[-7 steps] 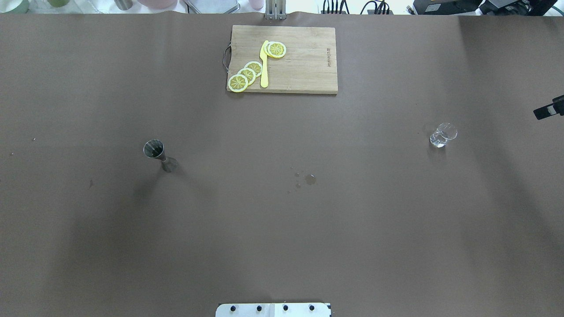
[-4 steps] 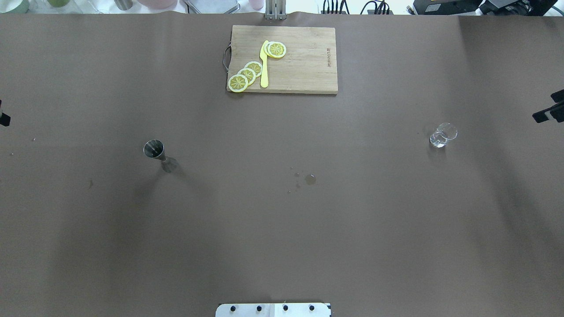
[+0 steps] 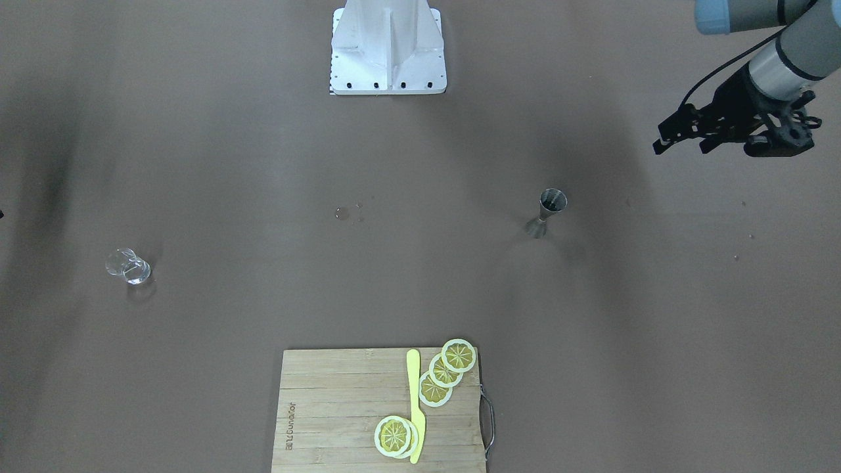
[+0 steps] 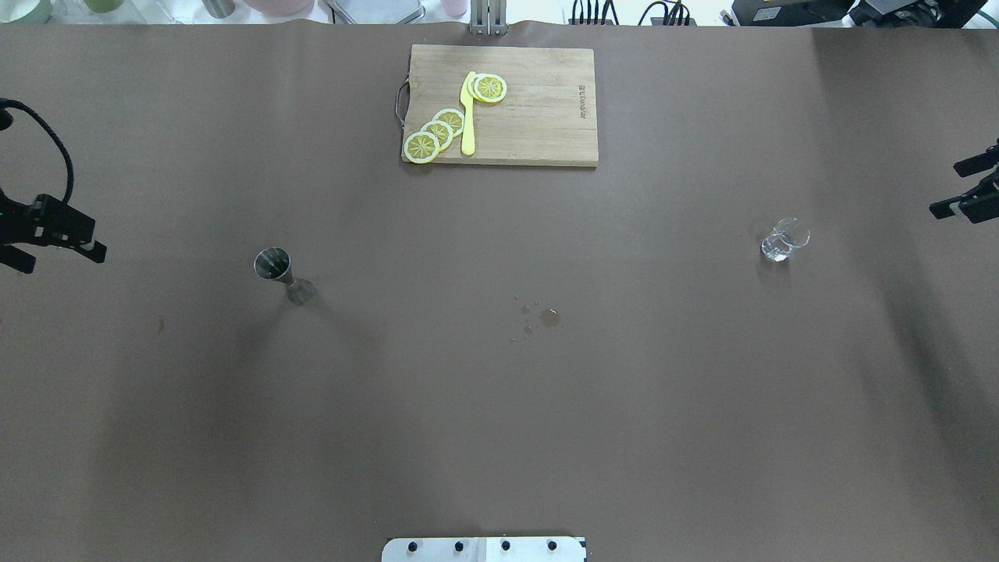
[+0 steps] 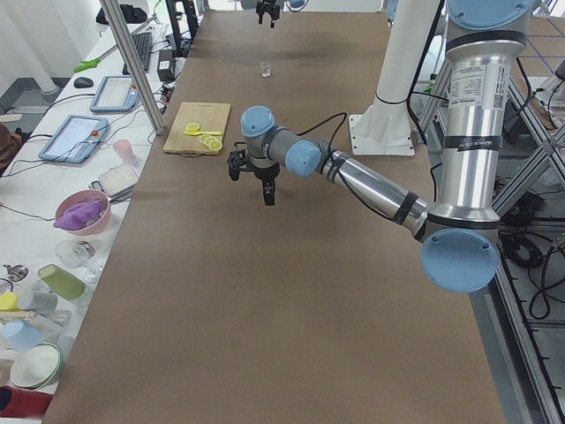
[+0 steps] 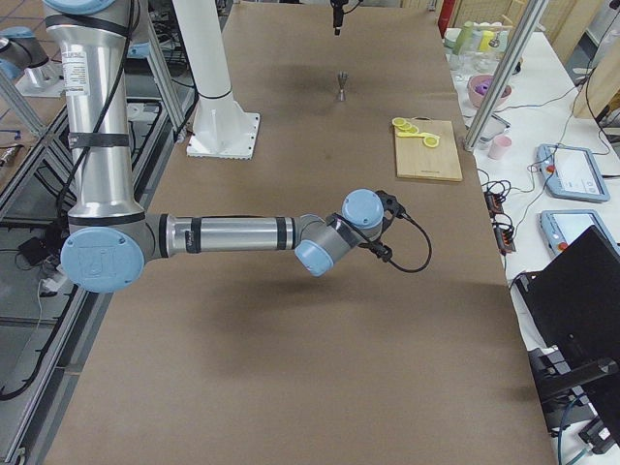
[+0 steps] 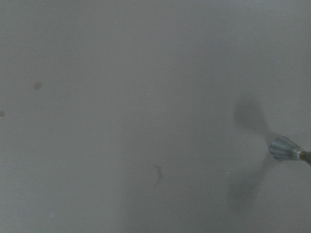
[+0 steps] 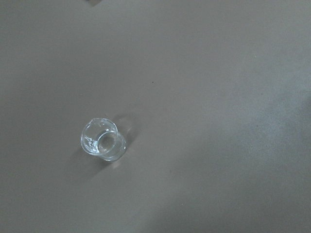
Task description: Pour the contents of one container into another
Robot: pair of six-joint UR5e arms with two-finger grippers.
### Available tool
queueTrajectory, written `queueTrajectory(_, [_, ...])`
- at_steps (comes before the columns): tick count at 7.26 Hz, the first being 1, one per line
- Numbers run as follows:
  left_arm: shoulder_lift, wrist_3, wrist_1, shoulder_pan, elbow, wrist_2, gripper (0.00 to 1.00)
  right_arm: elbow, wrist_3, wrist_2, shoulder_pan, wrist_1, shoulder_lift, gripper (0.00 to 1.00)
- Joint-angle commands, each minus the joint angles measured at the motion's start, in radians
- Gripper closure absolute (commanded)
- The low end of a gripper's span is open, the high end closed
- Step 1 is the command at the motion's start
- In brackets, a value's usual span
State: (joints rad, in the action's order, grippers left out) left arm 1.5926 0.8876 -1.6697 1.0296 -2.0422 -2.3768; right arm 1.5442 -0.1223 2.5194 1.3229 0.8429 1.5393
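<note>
with the left gripper (image 3: 679,147) and right gripper (image 4: 946,191) both spread open, empty and well apart from their vessels, it looks best to approach square and clamp low: the upright steel jigger (image 4: 277,270) at its waist, the small glass standing far right.

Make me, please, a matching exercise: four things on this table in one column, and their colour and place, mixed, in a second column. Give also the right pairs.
Things:
1. jigger
2. glass
3. knife
4. board

Colour and place:
A. yellow, lying between lemon slices
B. wooden, at the far edge of the table
C. clear, on the right half in the overhead view
D. metal, on the left half in the overhead view

Pairs: 1-D, 2-C, 3-A, 4-B
</note>
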Motion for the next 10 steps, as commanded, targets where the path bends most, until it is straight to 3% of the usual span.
queueTrajectory(1, [-0.002, 0.117, -0.061, -0.119, -0.045, 0.109, 0.02, -0.019, -0.002, -0.008, -0.027, -0.069, -0.014, 0.01])
queueTrajectory(2, [0.001, 0.157, -0.062, -0.146, -0.061, 0.119, 0.02, -0.038, 0.000, -0.016, -0.043, -0.115, -0.024, 0.01])
queueTrajectory(5, [0.055, 0.324, -0.058, -0.316, -0.121, 0.272, 0.02, -0.047, 0.029, -0.039, -0.076, -0.175, -0.025, 0.01])
queueTrajectory(9, [0.128, 0.326, -0.058, -0.371, -0.131, 0.336, 0.02, -0.131, 0.156, -0.116, -0.169, -0.443, -0.024, 0.01])
queueTrajectory(10, [0.145, 0.326, -0.058, -0.379, -0.125, 0.364, 0.02, -0.133, 0.161, -0.116, -0.175, -0.449, -0.024, 0.01])
